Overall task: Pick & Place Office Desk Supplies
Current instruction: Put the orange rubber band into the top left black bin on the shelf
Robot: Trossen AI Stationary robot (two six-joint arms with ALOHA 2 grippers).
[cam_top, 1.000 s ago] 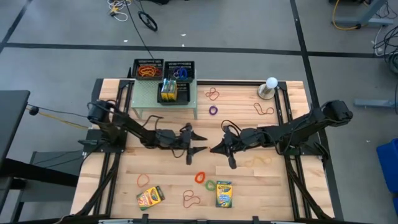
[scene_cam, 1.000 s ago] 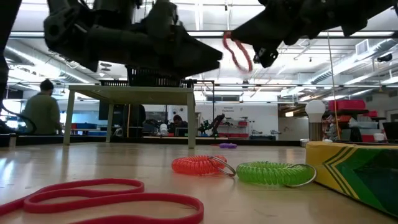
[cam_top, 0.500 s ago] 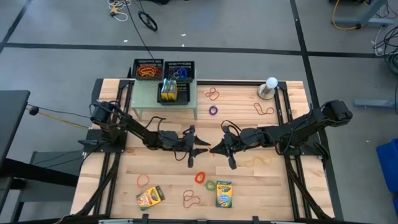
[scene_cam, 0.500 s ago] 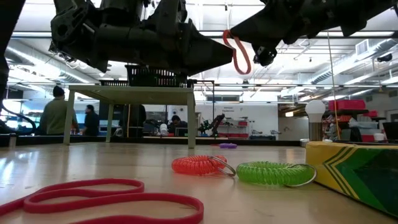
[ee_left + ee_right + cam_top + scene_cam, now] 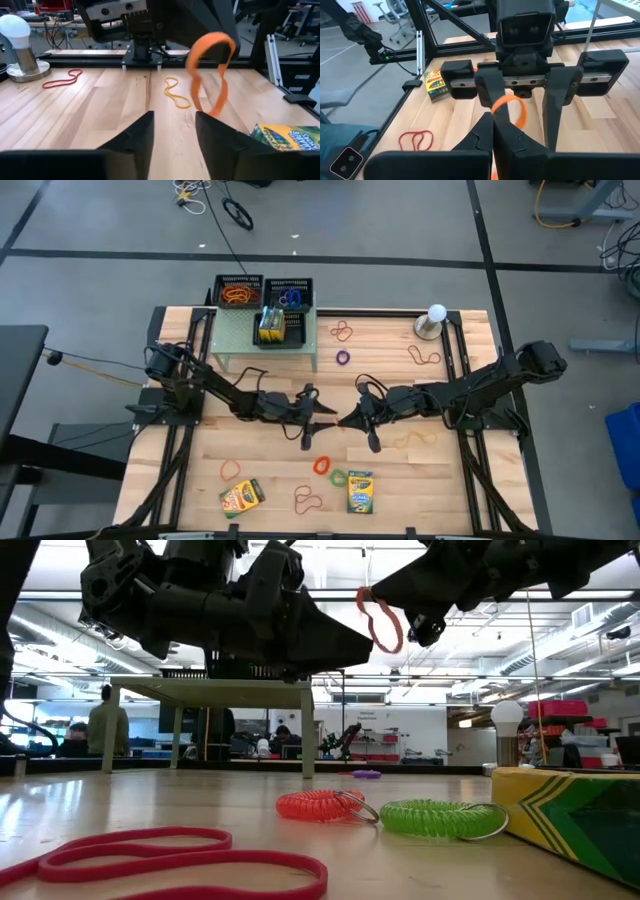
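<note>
In the low view, the crayon box (image 5: 580, 815) is cut off by the right edge, and the red rubber band (image 5: 160, 858) in front is blurred and clipped at the left edge. In the left wrist view, the same crayon box (image 5: 287, 137) is clipped by the right edge. In the high view, what fills the black trays (image 5: 265, 292) is too small to be told.

Overhead, table-level and facing wrist cameras share the orange band (image 5: 210, 75).
</note>
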